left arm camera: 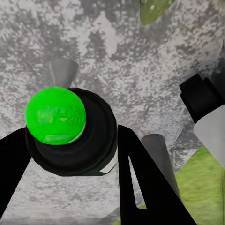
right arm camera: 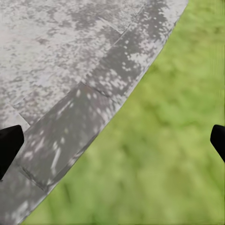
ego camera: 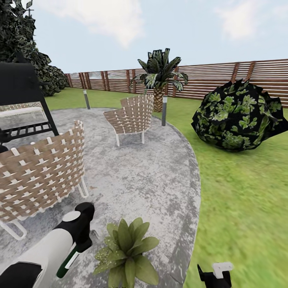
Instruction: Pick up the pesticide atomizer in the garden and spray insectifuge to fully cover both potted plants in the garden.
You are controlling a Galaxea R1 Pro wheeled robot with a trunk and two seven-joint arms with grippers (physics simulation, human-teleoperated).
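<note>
A potted plant [ego camera: 126,250] with pointed green leaves stands on the grey paved circle [ego camera: 152,180], low in the head view. Just left of it my left gripper [ego camera: 79,239] is shut on the pesticide atomizer [ego camera: 66,264], a slim dark green bottle with a white label that hangs down from the fingers. In the left wrist view the atomizer [left arm camera: 55,117] shows end-on as a bright green round between the black fingers [left arm camera: 140,183], with a speckled leaf [left arm camera: 154,7] beyond it. My right gripper [ego camera: 216,276] [right arm camera: 112,143] is open and holds nothing, over the paving's edge and the lawn.
Two wicker chairs [ego camera: 42,176] [ego camera: 132,114] stand on the paving, with a black frame [ego camera: 24,100] behind the near one. Grey bollard lamps [ego camera: 164,110] [ego camera: 86,99], a palm [ego camera: 160,76] and a big shrub [ego camera: 240,116] stand before the wooden fence [ego camera: 224,78]. Lawn [ego camera: 248,208] spreads to the right.
</note>
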